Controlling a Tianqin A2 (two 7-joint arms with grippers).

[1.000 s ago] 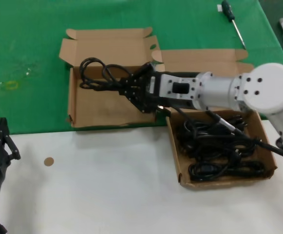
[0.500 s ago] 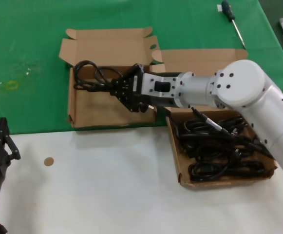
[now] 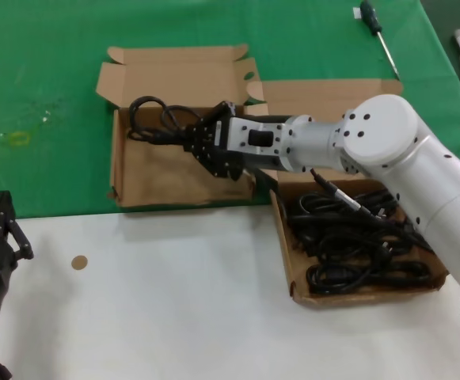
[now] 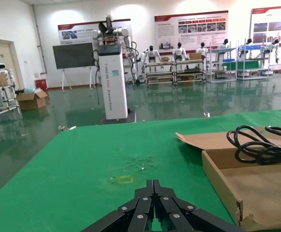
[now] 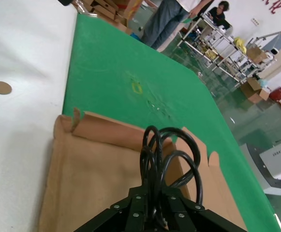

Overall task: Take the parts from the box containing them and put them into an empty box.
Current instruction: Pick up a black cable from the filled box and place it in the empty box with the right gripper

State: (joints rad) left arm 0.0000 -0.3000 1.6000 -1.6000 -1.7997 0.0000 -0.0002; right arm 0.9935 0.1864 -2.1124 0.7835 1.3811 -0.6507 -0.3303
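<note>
- The left gripper (image 3: 0,226) is parked at the near left edge over the white table (image 3: 174,301), its fingers pressed together on nothing.
- The fuller cardboard box (image 3: 293,277) holds black coiled cables (image 3: 356,245).
- The right gripper (image 3: 194,141) clamps one coiled cable (image 3: 154,123) above the empty cardboard box (image 3: 146,178).
- Farthest back, a screwdriver (image 3: 376,32) lies on the green mat.
</note>
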